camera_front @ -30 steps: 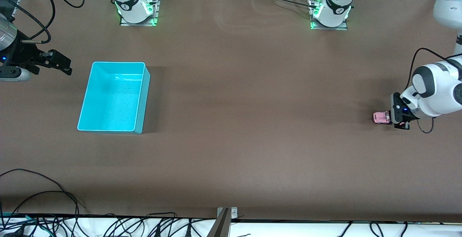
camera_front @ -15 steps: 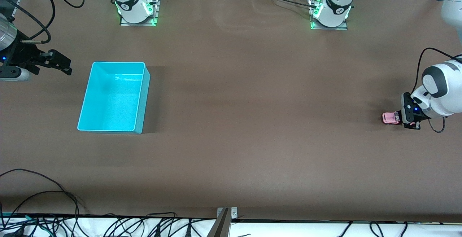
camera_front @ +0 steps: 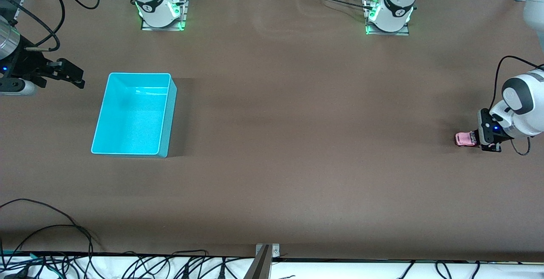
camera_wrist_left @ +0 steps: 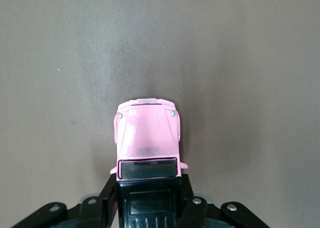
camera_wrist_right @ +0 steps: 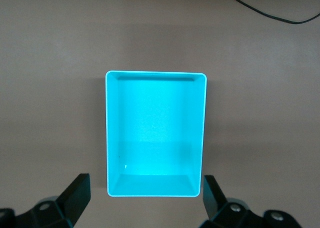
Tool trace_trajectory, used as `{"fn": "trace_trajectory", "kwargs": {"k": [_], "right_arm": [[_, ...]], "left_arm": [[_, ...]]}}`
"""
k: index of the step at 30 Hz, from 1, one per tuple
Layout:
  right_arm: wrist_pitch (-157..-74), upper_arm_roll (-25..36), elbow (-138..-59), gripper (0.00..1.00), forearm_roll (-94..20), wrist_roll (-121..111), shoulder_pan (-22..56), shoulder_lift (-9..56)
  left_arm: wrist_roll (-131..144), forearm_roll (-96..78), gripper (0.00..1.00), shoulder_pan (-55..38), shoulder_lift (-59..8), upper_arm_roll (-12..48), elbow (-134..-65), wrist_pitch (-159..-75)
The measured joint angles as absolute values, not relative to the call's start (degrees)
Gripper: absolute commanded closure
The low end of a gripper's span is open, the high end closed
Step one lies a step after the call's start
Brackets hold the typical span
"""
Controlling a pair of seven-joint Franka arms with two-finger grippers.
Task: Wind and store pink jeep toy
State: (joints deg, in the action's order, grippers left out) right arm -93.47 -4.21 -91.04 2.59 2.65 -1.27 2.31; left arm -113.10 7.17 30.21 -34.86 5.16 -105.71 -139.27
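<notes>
Holding the pink jeep toy [camera_front: 464,139] by its black roof end, the left pincer [camera_front: 475,138] sits low at its end of the bench [camera_front: 297,143]. The right pincer [camera_front: 74,77] waits wide apart beside the cyan bin [camera_front: 170,113].

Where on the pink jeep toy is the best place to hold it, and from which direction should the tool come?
Grip the pink jeep toy across its black roof section at the rear, flat sides between the fingers, coming from the left arm's end of the table. The boxy body gives parallel faces there. The left tool is already shut on it this way; the right tool waits open.
</notes>
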Motion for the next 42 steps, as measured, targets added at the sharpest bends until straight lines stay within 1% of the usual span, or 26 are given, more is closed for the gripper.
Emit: {"fn": "trace_trajectory", "kwargs": {"k": [8, 14, 18, 27, 33, 38, 42], "right_arm": [[-93.5, -4.2, -91.0, 0.0, 2.6, 2.6, -1.3, 2.3], [-93.5, -4.2, -91.0, 0.0, 2.6, 2.6, -1.3, 2.3], [-93.5, -4.2, -91.0, 0.0, 2.6, 2.6, -1.3, 2.3], [-93.5, -4.2, -91.0, 0.0, 2.6, 2.6, -1.3, 2.3], [-93.5, -4.2, -91.0, 0.0, 2.6, 2.6, -1.3, 2.3], [-93.5, -4.2, -91.0, 0.0, 2.6, 2.6, -1.3, 2.3], [-93.5, -4.2, -91.0, 0.0, 2.6, 2.6, -1.3, 2.3]], "left_arm": [[-113.1, 7.8, 0.0, 30.7, -38.1, 4.6, -104.7, -140.1], [-113.1, 7.8, 0.0, 31.0, -38.0, 4.6, -103.0, -137.4], [-113.1, 7.8, 0.0, 30.9, -36.9, 4.6, -101.3, -134.1], [-113.1, 7.8, 0.0, 30.5, -33.9, 5.2, -94.3, -120.1], [-110.4, 7.8, 0.0, 29.1, -33.2, 5.6, -89.5, -114.8], [-104.5, 7.8, 0.0, 28.6, -32.3, 7.6, -85.8, -110.6], [-98.1, 7.8, 0.0, 28.5, -31.7, 10.7, -83.8, -107.6]]}}
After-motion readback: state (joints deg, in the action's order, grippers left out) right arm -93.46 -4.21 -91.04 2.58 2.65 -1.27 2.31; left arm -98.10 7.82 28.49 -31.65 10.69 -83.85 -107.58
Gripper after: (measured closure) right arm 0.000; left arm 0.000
